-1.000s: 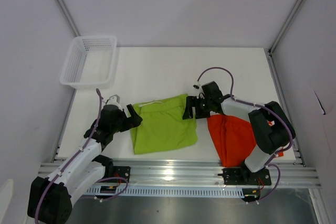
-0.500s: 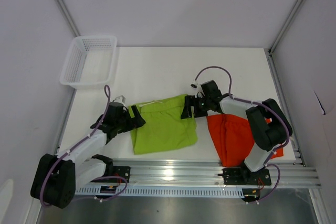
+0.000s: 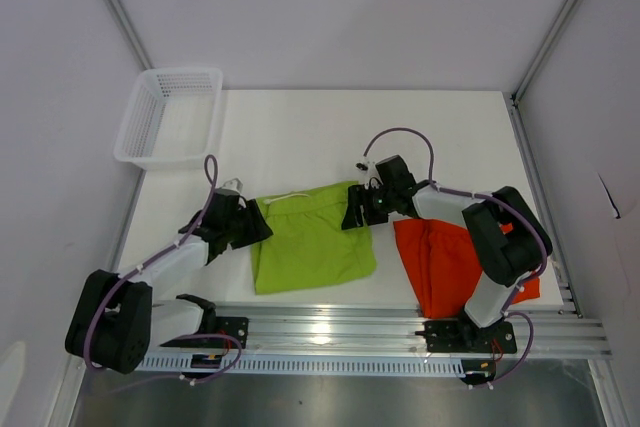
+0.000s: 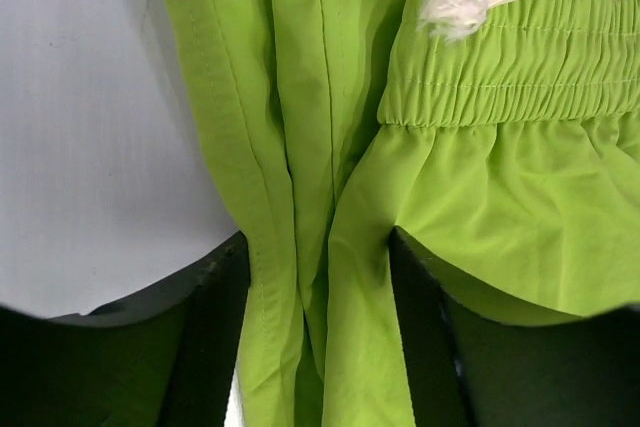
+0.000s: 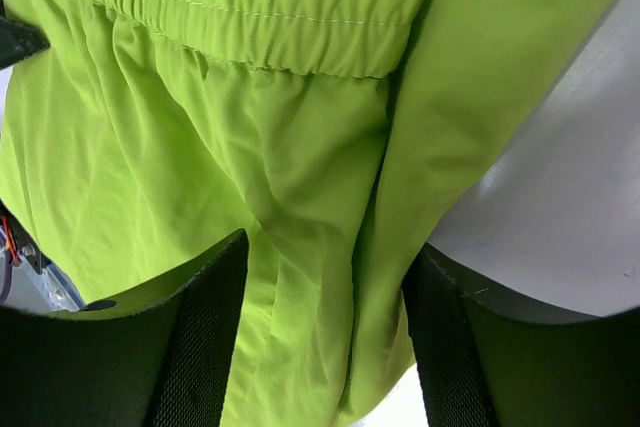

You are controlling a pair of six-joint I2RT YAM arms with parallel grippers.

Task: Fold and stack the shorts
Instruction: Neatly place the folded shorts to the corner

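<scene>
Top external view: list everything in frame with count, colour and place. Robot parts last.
lime green shorts: 1, lime green, flat on the table's near centre, between the two grippers
drawstring: 1, white, at the green waistband
orange shorts: 1, bright orange, near right, partly under the right arm
basket: 1, white mesh, far left corner
table: 1, white
left gripper: 1, black, at the green shorts' left edge, fabric between its fingers, grip unclear
right gripper: 1, black, at their far right corner, fabric between its fingers, grip unclear
</scene>
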